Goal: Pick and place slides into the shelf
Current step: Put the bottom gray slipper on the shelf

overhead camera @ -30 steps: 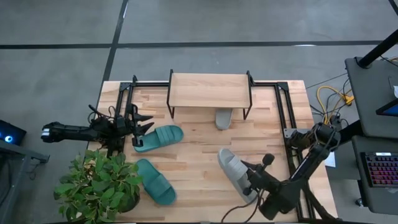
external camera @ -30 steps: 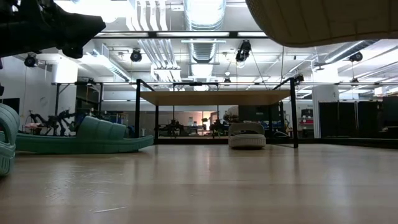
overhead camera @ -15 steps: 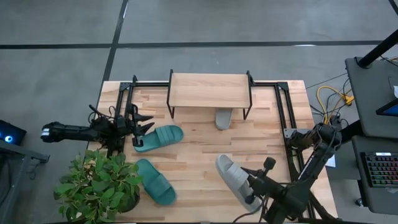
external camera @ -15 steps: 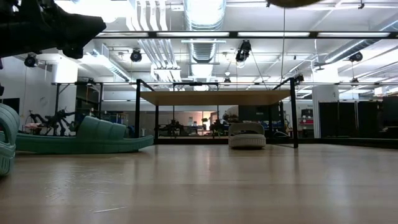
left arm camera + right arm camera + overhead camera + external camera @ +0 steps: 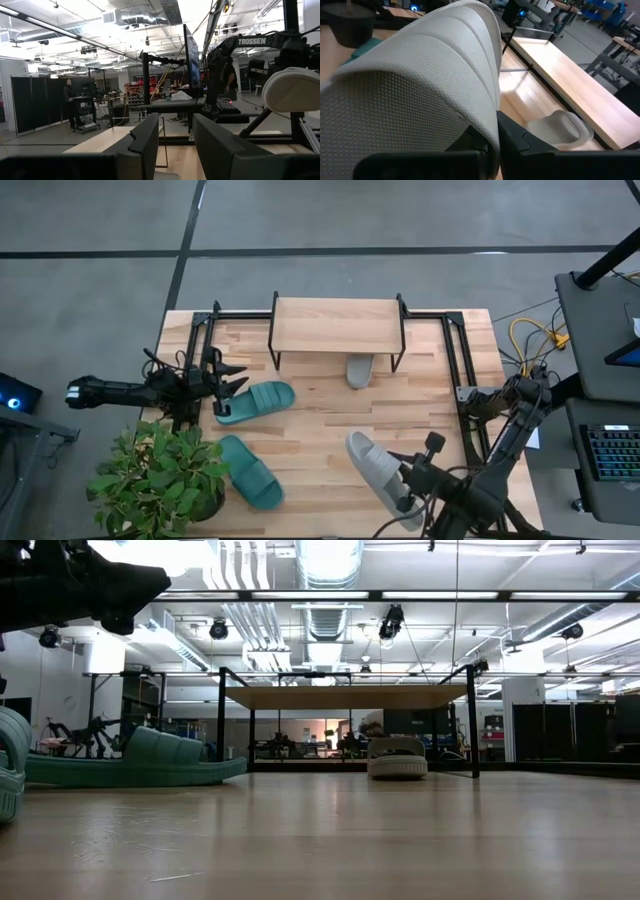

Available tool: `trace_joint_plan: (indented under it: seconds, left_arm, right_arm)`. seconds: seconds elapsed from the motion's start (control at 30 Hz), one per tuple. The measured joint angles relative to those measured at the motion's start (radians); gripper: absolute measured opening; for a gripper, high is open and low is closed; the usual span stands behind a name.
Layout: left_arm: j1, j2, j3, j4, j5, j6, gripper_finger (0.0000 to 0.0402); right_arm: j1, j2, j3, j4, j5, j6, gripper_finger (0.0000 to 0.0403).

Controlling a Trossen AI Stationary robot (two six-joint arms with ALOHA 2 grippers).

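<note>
Right wrist view shows my right gripper (image 5: 487, 142) clamped on the grey slide's (image 5: 420, 80) strap; the low view misses this, showing the shelf (image 5: 345, 697) and the other grey slide.

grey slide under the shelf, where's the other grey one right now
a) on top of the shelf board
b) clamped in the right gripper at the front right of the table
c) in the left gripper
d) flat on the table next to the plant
b: the right gripper is shut on the grey slide, pinching its strap in the right wrist view, while the shelf top is bare.
</note>
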Motion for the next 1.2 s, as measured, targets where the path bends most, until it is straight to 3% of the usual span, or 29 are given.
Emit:
trace_joint_plan:
  seconds: [0.47, 1.2]
  left_arm:
    - [0.0, 0.004, 0.0, 0.0, 0.0, 0.0, 0.0107]
    - [0.0, 0.008, 0.0, 0.0, 0.0, 0.0, 0.0107]
  right_arm:
    - [-0.003, -0.003, 0.0, 0.0, 0.012, -0.091, 0.0009]
    - [-0.15, -0.004, 0.0, -0.011, 0.039, -0.266, 0.0009]
